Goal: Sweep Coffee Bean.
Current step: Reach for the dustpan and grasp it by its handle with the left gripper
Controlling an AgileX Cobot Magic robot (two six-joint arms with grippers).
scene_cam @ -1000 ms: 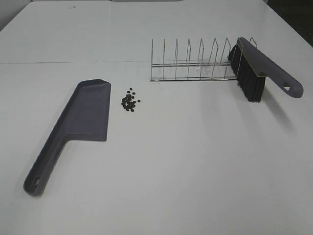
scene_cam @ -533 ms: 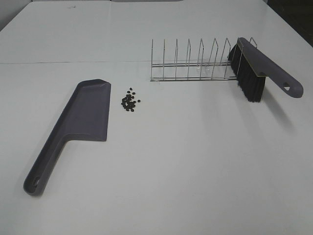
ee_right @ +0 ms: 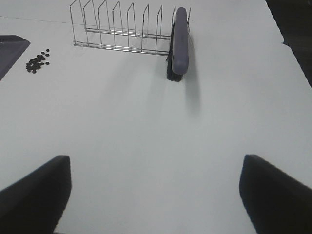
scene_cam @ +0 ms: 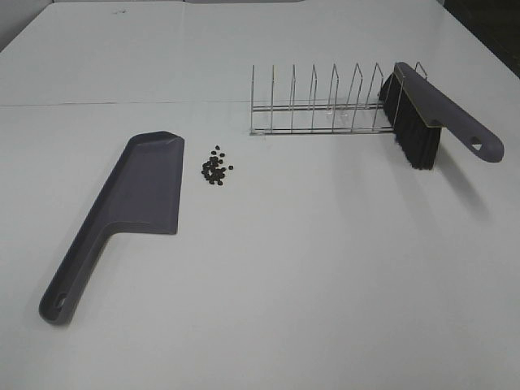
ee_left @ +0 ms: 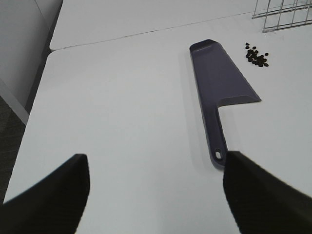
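A small heap of dark coffee beans (scene_cam: 215,168) lies on the white table just right of the grey-purple dustpan (scene_cam: 134,203), which lies flat with its handle toward the front. The beans also show in the left wrist view (ee_left: 257,56) and the right wrist view (ee_right: 38,61). The grey-purple brush (scene_cam: 426,118) with black bristles leans in the right end of a wire rack (scene_cam: 317,106). My left gripper (ee_left: 156,195) is open and empty, well short of the dustpan (ee_left: 222,87). My right gripper (ee_right: 156,195) is open and empty, well short of the brush (ee_right: 178,44). Neither gripper shows in the high view.
The wire rack (ee_right: 122,29) stands behind the beans and to their right. The table's left edge (ee_left: 36,97) drops off beside the left gripper. A seam (scene_cam: 122,103) runs across the table at the back.
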